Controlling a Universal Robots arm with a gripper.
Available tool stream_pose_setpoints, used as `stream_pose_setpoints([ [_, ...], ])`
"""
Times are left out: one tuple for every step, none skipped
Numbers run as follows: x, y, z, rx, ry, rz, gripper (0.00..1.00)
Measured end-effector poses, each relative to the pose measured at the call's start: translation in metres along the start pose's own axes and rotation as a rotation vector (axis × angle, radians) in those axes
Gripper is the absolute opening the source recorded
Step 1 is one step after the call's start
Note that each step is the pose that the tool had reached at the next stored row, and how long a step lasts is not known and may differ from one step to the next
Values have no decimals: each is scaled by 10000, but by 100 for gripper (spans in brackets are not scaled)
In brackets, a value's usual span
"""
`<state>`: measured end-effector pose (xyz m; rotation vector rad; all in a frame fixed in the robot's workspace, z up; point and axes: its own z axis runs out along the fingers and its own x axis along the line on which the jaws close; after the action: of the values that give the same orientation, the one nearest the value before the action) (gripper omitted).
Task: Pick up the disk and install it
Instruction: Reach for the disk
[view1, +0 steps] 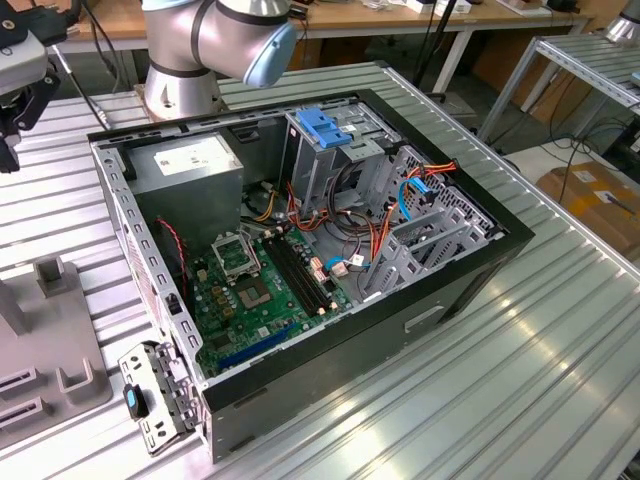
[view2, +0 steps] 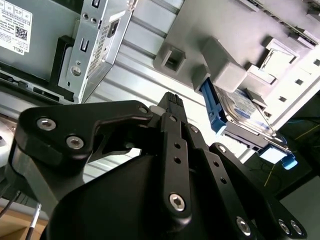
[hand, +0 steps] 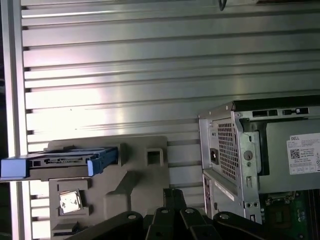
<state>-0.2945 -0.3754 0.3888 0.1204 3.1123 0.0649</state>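
The disk (hand: 60, 162) is a silver drive with blue rails, standing on edge in a slot of a grey holder (hand: 137, 175) on the ribbed table. The second wrist view shows the disk's labelled face (view2: 247, 107) and a blue rail (view2: 212, 107). My gripper (hand: 172, 194) hangs apart from the disk, its black fingers shut together with nothing between them. In the second wrist view the gripper's tip (view2: 172, 100) points toward the table between the holder and the computer case (view2: 95, 45).
An open computer case (view1: 480, 255) lies on the table with its motherboard (view1: 255, 290), power-supply box (view1: 190, 165), a blue-latched drive cage (view1: 322, 128) and loose cables. The grey holder (view1: 60, 340) sits at the exterior view's left. Black wrist parts (view1: 25, 95) show above it.
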Motion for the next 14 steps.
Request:
stream_pose_setpoints([
  [25,20,2,0,1,-1,11],
  [45,34,3,0,1,0,11],
  [68,46,4,0,2,2,11],
  [90,56,5,0,2,1,11],
  [119,68,8,-2,1,1,11],
  [145,79,10,-2,1,0,11],
  [171,89,11,-2,1,-1,11],
  [201,99,13,-3,1,1,11],
  [233,108,14,-3,1,1,11],
  [260,116,15,-4,1,1,11],
  [293,126,17,-5,1,1,11],
  [318,134,17,-5,2,0,11],
  [351,145,19,-6,2,-1,11],
  [377,154,20,-6,2,1,11],
])
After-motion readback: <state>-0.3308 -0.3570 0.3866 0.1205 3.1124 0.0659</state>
